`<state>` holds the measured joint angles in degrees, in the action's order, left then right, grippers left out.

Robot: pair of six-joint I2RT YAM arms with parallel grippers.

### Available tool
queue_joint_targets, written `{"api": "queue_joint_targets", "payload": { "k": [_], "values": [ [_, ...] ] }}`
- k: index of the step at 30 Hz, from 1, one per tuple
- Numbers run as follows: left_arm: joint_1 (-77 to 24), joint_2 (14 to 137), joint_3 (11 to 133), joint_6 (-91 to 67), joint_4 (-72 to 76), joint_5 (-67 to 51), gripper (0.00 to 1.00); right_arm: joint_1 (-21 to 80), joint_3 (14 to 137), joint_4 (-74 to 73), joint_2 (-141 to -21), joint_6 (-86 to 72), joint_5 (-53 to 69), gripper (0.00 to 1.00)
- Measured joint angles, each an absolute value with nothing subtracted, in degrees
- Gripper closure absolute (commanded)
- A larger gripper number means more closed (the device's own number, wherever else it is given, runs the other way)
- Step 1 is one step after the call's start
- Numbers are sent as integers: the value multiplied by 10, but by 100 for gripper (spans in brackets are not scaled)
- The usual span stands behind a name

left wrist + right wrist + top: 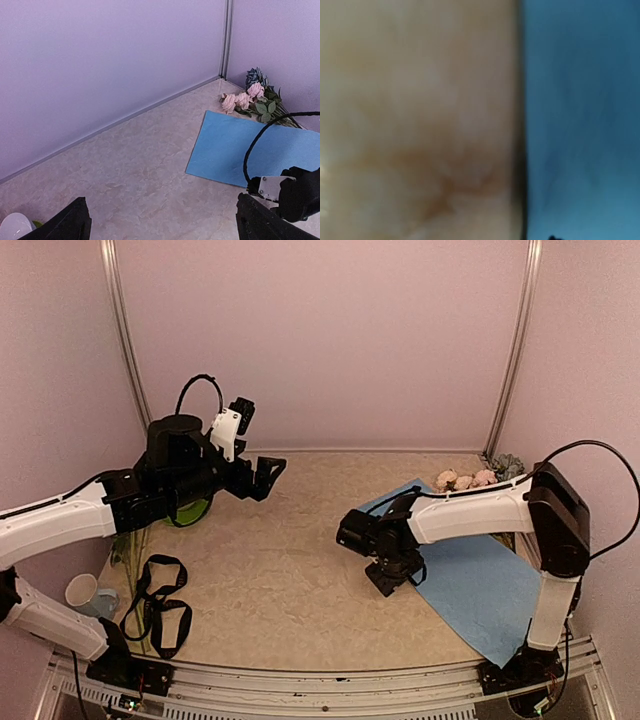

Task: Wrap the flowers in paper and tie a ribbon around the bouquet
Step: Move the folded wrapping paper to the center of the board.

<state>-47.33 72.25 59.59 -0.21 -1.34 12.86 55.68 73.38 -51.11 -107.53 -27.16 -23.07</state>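
Centre right, the right gripper [386, 576] is set at the paper [472, 588] edge, likely for pinching; its opening cannot be told. The left gripper [266, 476] is held wide, empty.

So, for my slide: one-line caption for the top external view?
Right gripper low at the paper's left edge; flowers by its far edge; ribbon near left; left gripper open.
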Motion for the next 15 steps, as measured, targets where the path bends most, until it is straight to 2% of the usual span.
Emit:
{"api": "queue_joint_targets", "payload": {
  "k": [10,15],
  "values": [
    [-468,715,564,6,-13,124,1,579,755,-656,-1163,-344,-349,47],
    [-465,709,562,7,-12,122,1,580,755,-680,-1186,-352,-395,52]
  ]
}}
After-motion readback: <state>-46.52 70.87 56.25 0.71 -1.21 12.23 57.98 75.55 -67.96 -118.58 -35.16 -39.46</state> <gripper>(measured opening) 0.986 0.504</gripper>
